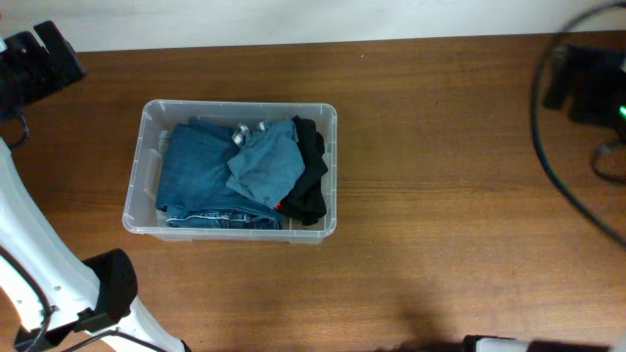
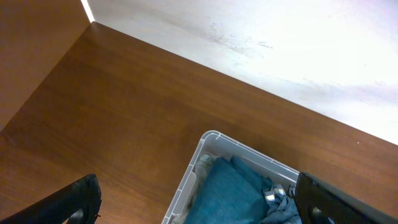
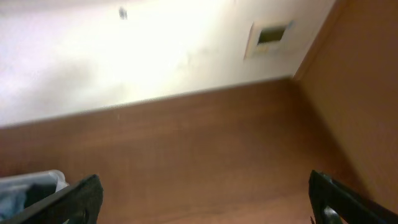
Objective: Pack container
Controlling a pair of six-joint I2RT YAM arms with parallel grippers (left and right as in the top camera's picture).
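Now, container (image 1: 145, 166): on the table (image 1: 440, 196), left of centre, holding jeans (image 1: 201, 176) and a black garment (image 1: 311, 176)
Left gripper (image 2: 199, 196): fingers wide apart, over table, left of the container
Right gripper (image 3: 204, 199): fingers wide apart, over table

- No text, number or brand mark is legible in any view.
- Right wrist view: pale wall plate (image 3: 268, 37) with a greenish insert. It is too blurred to tell if it carries print.
- Overhead: small red patch (image 1: 280, 205) between denim (image 1: 201, 171) and black fabric (image 1: 311, 166) in the container (image 1: 240, 104). It may be a tag, but it is too small to read.
- Overhead: green light (image 1: 620, 110) on a dark unit (image 1: 587, 83), with no readable marking.
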